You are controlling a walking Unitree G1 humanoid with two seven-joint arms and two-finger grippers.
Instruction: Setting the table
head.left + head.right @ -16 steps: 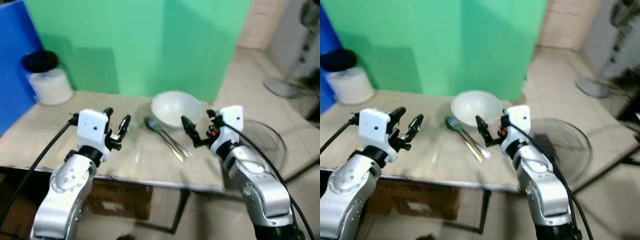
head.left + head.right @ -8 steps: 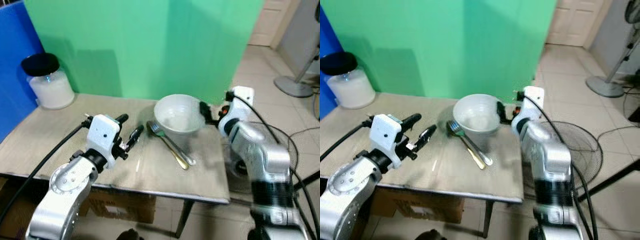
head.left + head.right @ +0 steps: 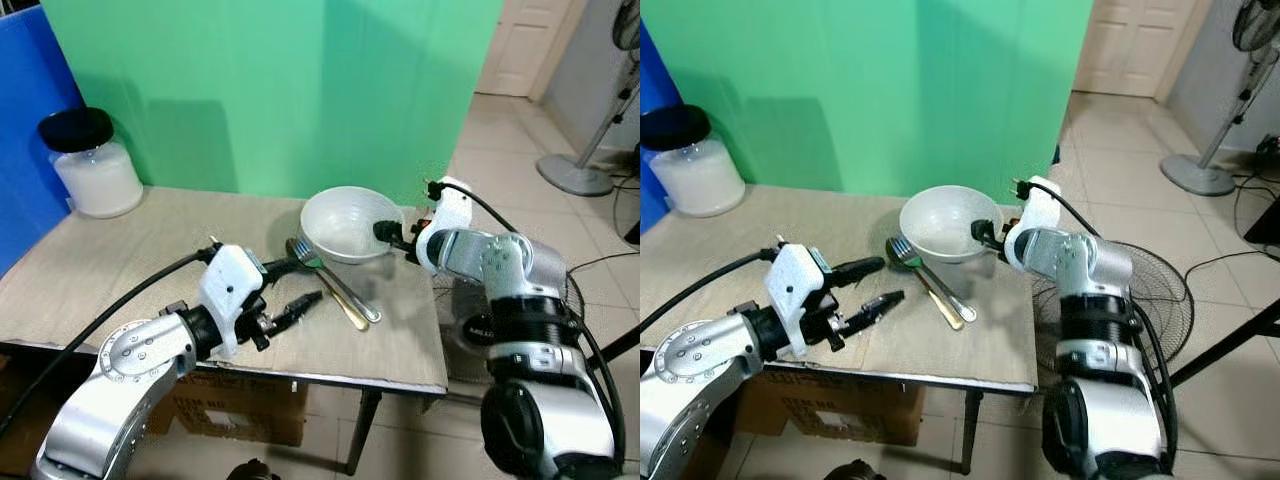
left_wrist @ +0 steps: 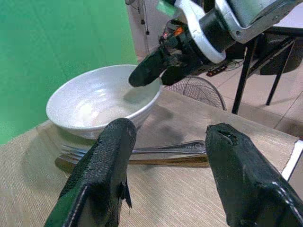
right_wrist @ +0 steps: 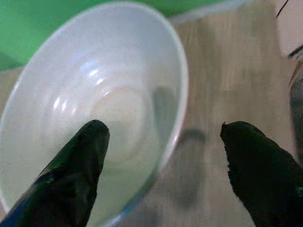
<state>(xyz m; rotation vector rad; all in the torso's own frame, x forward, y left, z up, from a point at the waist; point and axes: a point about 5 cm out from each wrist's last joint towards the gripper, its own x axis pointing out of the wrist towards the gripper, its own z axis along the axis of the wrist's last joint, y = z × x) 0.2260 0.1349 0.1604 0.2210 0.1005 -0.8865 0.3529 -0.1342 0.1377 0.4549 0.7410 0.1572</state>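
Two fingers of my right gripper (image 5: 161,161) are spread wide across the white bowl's (image 3: 345,222) rim, one inside, one outside, ready, I judge, to pinch it. The bowl sits at the table's (image 3: 90,270) far right edge (fork (image 3: 318,262) and spoon (image 3: 352,302) beside it). My left gripper (image 3: 290,290) hovers open toward the cutlery.

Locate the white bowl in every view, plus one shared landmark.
Left eye: white bowl centre, far table edge.
Right eye: centre.
Left wrist: behind the open left claw.
Right wrist: right claw open, straddling its rim.
Landmark: fork beside it.
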